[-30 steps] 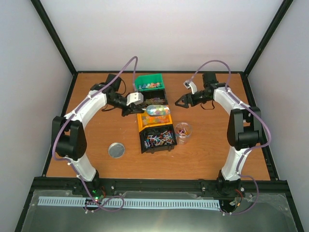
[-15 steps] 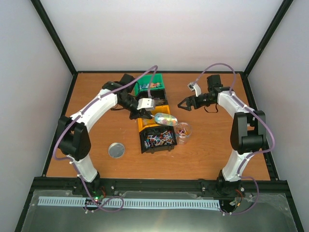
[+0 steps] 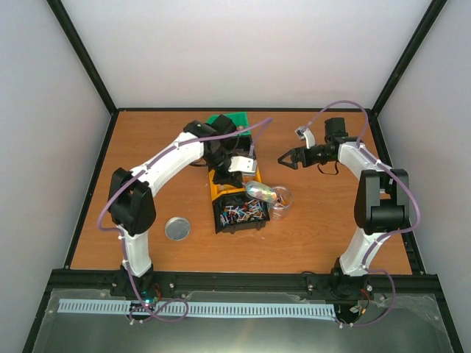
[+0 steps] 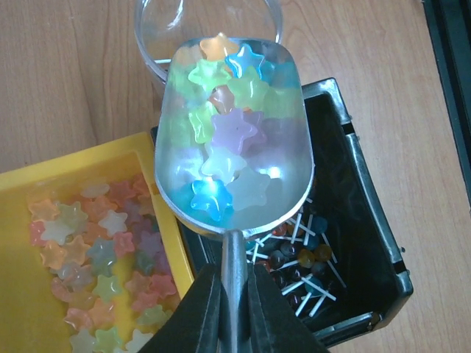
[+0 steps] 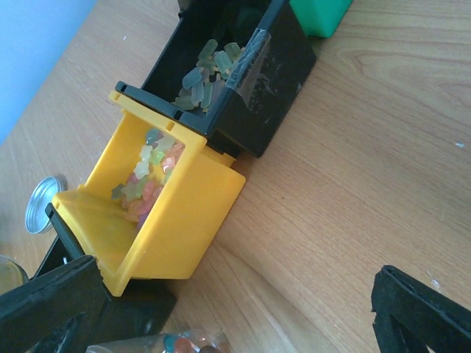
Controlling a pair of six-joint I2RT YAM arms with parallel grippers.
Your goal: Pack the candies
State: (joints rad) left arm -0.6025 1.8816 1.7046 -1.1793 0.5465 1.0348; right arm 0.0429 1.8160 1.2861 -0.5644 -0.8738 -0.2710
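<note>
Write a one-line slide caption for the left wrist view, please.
A metal scoop heaped with star-shaped candies, tip at a clear cup, above the yellow bin and the black bin.

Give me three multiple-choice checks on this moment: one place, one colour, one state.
1. Where is the tip of the scoop? A at the rim of the jar; B over the lid; C over the green bin.
2. What colour is the bin with loose star candies? A red; B yellow; C blue.
3. How is the right hand? A shut on the lid; B shut on a candy; C open, empty.
Answers: 1 A, the left wrist view shows the loaded tip overlapping the rim. 2 B, the stars lie in the yellow bin. 3 C, its fingers stand wide apart with nothing between them.
</note>
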